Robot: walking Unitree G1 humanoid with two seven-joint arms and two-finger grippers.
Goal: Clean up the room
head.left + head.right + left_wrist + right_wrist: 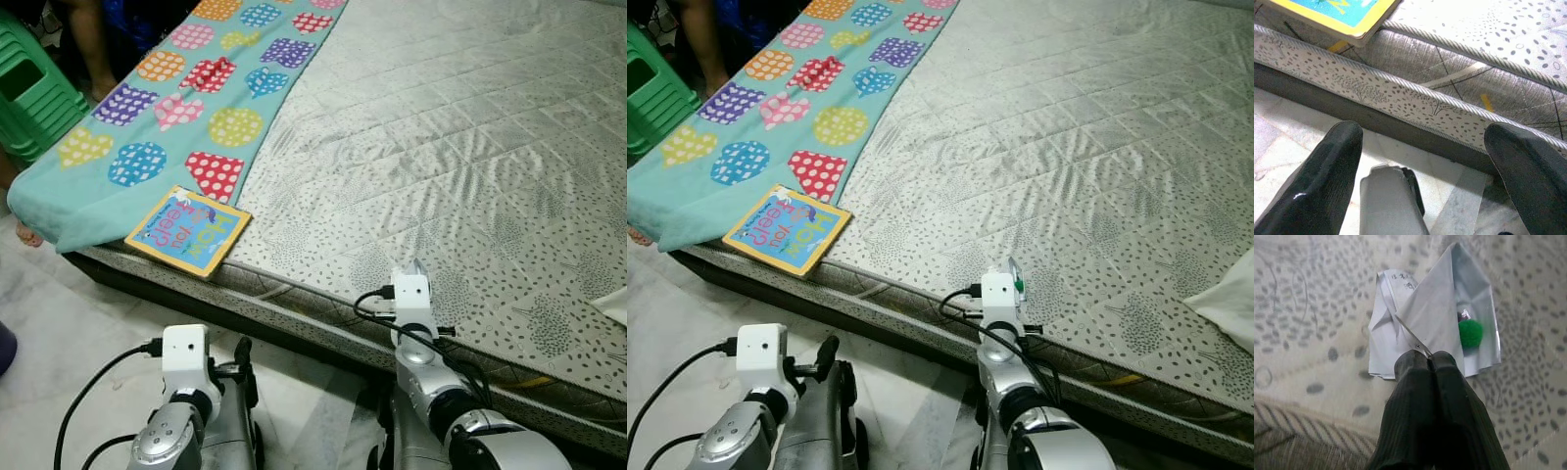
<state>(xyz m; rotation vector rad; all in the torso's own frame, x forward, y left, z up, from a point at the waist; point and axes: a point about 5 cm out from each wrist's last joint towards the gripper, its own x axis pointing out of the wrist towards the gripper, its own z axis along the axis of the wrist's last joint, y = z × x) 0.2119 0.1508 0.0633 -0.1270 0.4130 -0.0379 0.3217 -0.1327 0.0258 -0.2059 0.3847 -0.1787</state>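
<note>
Currently the right end effector (1429,358) is pinching a crumpled white wrapper (1442,318) with a green bit inside, at the mattress (470,147) edge near 6 o'clock. Wrapper is looking light, thin, slippery, so gripping a folded edge seems safest. Left end effector (1422,147) is hanging wide apart beside the bed, with a picture book (188,230) lying at 9 o'clock.

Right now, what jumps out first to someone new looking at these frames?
The bare grey mattress takes up most of the scene, with a teal blanket of bright dotted patches down its left side. A yellow-edged children's book lies at the near left corner, poking over the edge. Near the front edge, the right gripper has its fingers shut on a crumpled white wrapper; the left gripper hangs open by the floor.
</note>
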